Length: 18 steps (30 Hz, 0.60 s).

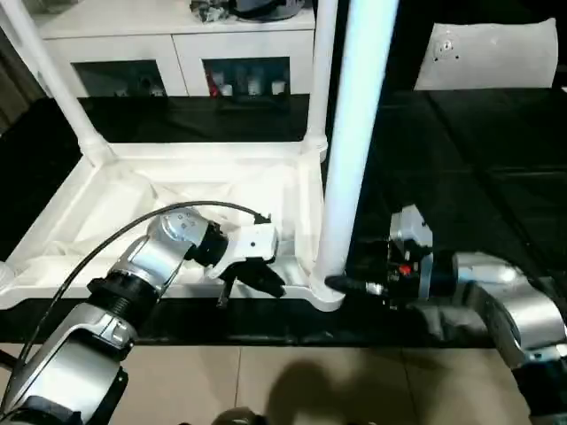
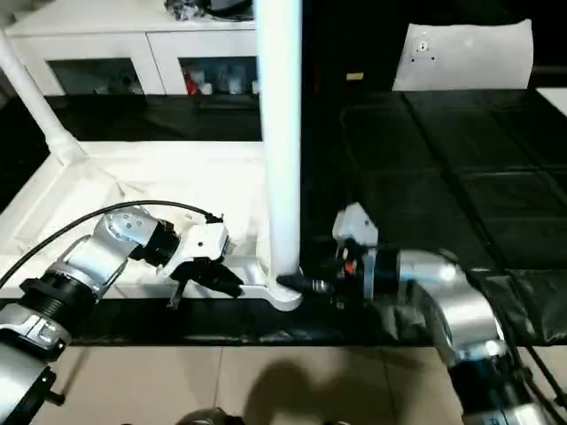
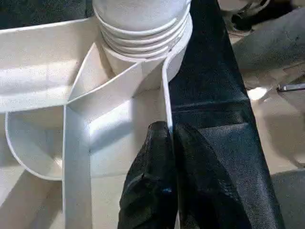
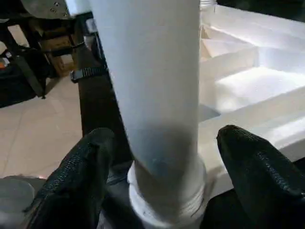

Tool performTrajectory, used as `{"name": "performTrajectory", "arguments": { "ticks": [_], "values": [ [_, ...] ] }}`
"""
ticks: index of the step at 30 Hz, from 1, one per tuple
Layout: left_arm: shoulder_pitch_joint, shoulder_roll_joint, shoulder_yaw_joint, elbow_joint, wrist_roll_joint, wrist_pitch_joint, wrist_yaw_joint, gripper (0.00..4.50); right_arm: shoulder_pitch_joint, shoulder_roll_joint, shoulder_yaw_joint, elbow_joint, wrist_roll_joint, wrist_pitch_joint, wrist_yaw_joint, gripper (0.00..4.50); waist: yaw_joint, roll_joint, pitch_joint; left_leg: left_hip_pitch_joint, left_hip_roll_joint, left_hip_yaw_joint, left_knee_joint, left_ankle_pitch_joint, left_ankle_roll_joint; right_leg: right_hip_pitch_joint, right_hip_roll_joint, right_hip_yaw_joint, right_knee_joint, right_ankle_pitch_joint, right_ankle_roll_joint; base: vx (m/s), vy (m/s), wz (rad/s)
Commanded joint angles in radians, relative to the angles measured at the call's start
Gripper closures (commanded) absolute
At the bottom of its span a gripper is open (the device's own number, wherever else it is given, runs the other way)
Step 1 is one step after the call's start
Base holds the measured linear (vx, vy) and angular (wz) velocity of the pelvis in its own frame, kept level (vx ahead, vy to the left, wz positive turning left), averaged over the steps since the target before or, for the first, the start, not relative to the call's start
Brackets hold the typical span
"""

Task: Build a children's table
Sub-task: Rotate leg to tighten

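— On the black tabletop (image 1: 461, 150), what is that big white thing?
— It is the children's table (image 1: 115, 190), lying upside down. You can see the ribs on its underside. It fills the left half, and its near edge lies close to the near edge of the black tabletop.
— Does it have legs?
— I can see three. One leg (image 1: 354, 133) stands straight up in the near right corner socket (image 1: 328, 288). Another leg (image 1: 321, 71) stands in the far right corner. A third leg (image 1: 53, 80) sticks up from the far left corner and leans to the left.
— What are the left jaws doing?
— They are at the near rim, just left of the near right leg. Their black fingers (image 3: 152, 181) are pressed together, and the thin rim wall runs in between the tips.
— And the right jaws?
— They are wide. One finger (image 4: 71, 181) is on each side of the near right leg, low down by the socket. I can see a gap on both sides, so they are not squeezing it.
— What else is there?
— A white cabinet (image 1: 177, 44) stands at the far side. A small white panel (image 1: 492, 53) with holes is at the far right.
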Motion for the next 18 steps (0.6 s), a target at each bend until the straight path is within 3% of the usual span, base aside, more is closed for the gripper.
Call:
{"name": "performTrajectory", "arguments": {
  "ticks": [1, 4, 5, 8, 13, 16, 17, 18],
  "values": [
    [-0.028, -0.011, -0.028, 0.016, 0.017, -0.05, -0.028, 4.5, -0.002, -0.006, 0.003, -0.03, 0.001, 0.006, -0.012, 0.76, -0.007, 0.001, -0.071, 0.019, 0.104, -0.056, -0.074, -0.216, 0.044, 0.055, -0.102, 0.074, -0.074, -0.297, -0.147, 0.0, 0.0, 0.0],
    [-0.035, -0.013, -0.027, 0.031, 0.02, -0.058, -0.023, 4.5, 0.001, 0.0, 0.002, -0.034, -0.002, 0.006, -0.023, 0.76, -0.011, 0.001, -0.07, 0.021, 0.109, -0.059, -0.078, -0.235, 0.04, 0.053, -0.098, 0.072, -0.077, -0.338, -0.129, 0.0, 0.0, 0.0],
    [-0.037, -0.016, -0.026, 0.03, 0.016, -0.051, -0.023, 4.5, 0.003, 0.006, 0.0, -0.039, 0.001, 0.011, -0.034, 0.76, -0.014, 0.01, -0.069, 0.022, 0.11, -0.06, -0.079, -0.248, 0.034, 0.051, -0.097, 0.072, -0.079, -0.347, -0.126, 0.0, 0.0, 0.0],
    [-0.041, -0.02, -0.024, 0.024, 0.01, -0.043, -0.033, 4.5, 0.013, 0.007, 0.006, -0.095, 0.002, 0.04, -0.057, 0.76, -0.014, 0.011, -0.071, 0.021, 0.111, -0.061, -0.079, -0.239, 0.034, 0.052, -0.097, 0.074, -0.075, -0.324, -0.128, 0.0, 0.0, 0.0],
    [-0.048, -0.019, -0.029, 0.028, 0.01, -0.054, -0.05, 4.5, 0.014, 0.012, -0.001, -0.156, 0.032, 0.095, -0.084, 0.76, -0.012, 0.005, -0.072, 0.021, 0.111, -0.059, -0.079, -0.225, 0.04, 0.05, -0.099, 0.075, -0.073, -0.32, -0.13, 0.0, 0.0, 0.0],
    [-0.047, -0.011, -0.025, 0.027, 0.006, -0.057, -0.056, 4.5, 0.015, 0.008, 0.008, -0.17, 0.039, 0.115, -0.085, 1.06, -0.013, 0.007, -0.071, 0.021, 0.11, -0.059, -0.079, -0.228, 0.036, 0.049, -0.101, 0.076, -0.076, -0.334, -0.122, 0.0, 0.0, 0.0],
    [-0.045, -0.008, -0.024, 0.024, 0.007, -0.055, -0.057, 4.5, 0.017, 0.004, 0.01, -0.174, 0.038, 0.122, -0.087, 1.18, -0.012, -0.002, -0.071, 0.021, 0.11, -0.059, -0.078, -0.216, 0.039, 0.05, -0.102, 0.076, -0.073, -0.335, -0.122, 0.0, 0.0, 0.0],
    [-0.042, -0.004, -0.024, 0.019, 0.006, -0.053, -0.061, 4.5, 0.018, 0.0, 0.013, -0.18, 0.038, 0.131, -0.085, 1.31, -0.012, 0.0, -0.07, 0.019, 0.109, -0.059, -0.079, -0.214, 0.04, 0.049, -0.102, 0.076, -0.074, -0.34, -0.121, 0.0, 0.0, 0.0]
  ]
}}
